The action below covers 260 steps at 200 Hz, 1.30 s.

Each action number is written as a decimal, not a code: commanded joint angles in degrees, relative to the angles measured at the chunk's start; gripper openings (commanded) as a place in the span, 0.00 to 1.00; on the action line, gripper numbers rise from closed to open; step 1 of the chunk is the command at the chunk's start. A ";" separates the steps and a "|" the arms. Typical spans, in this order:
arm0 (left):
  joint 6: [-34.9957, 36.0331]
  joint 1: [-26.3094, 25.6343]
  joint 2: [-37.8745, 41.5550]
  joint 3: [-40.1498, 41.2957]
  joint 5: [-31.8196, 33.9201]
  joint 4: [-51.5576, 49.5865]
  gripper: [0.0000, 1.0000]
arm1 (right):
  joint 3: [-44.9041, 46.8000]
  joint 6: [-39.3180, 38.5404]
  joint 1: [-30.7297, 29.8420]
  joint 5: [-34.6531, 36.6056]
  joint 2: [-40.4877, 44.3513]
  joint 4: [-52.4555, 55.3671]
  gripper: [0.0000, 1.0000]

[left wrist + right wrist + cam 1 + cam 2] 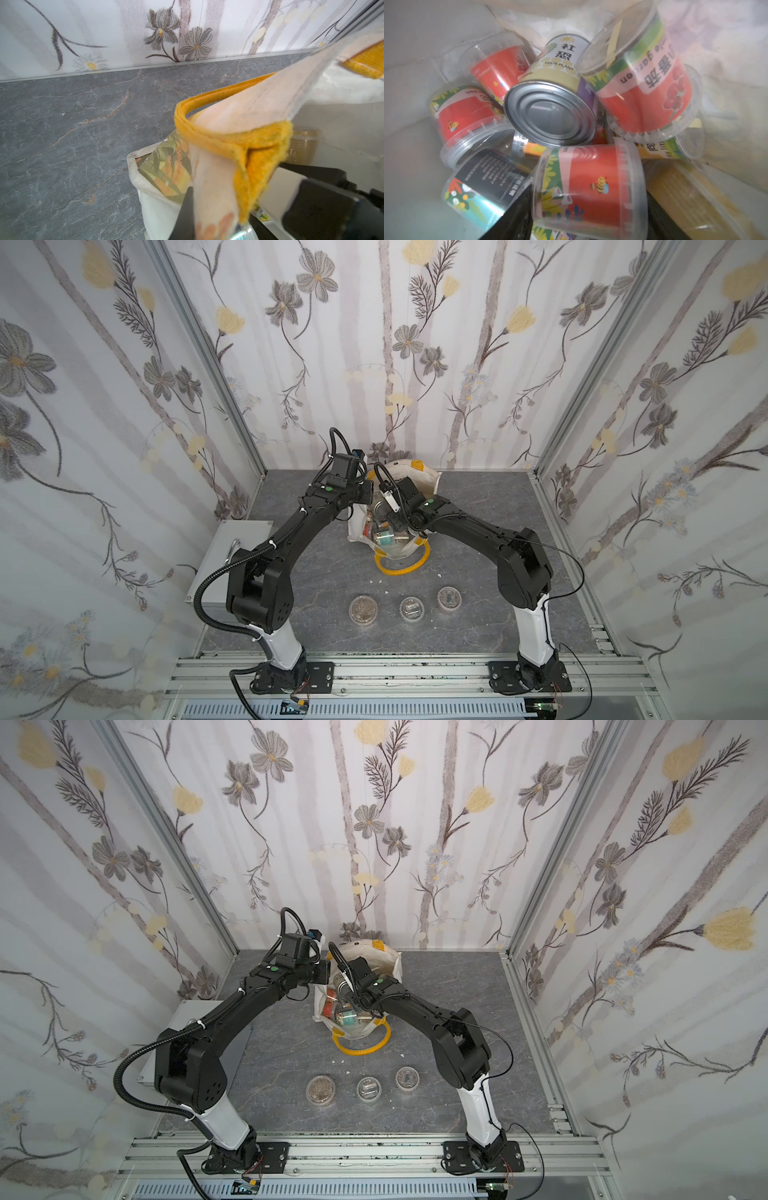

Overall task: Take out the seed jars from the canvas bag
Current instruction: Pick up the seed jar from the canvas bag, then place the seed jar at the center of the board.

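Left gripper (216,209): clamped shut on the rim of the cream canvas bag with yellow handles (417,479).
Right gripper (589,220): inside the bag, jaws straddling a red-labelled clear plastic seed jar (591,182); grip unclear.
Outside: three clear round seed jars (411,608) on the grey marbled tabletop (332,639).

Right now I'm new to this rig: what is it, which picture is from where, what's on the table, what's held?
Two black robot arms are mounted at the front of a table, each ending in a two-fingered gripper. Two pictures look down on the whole scene; two come from cameras on the wrists. On the table: a canvas bag, three seed jars already out in front, and a grey metal box by the left arm. The left gripper is shut on the bag's rim, holding it up. The right gripper is down inside the bag, jaws either side of a red-labelled jar, among more jars and a tin can; whether it grips yet is unclear.
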<state>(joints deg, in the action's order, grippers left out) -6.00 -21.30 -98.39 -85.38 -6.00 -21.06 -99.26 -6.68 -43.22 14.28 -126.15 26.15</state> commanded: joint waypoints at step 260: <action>0.08 0.12 -1.71 -1.58 -0.66 -0.70 0.00 | 66.95 -35.17 5.09 8.95 49.33 -29.71 0.63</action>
<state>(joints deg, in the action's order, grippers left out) -6.39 -21.26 -99.68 -86.15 -6.13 -21.21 -33.39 -36.84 -39.38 24.86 -72.58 3.88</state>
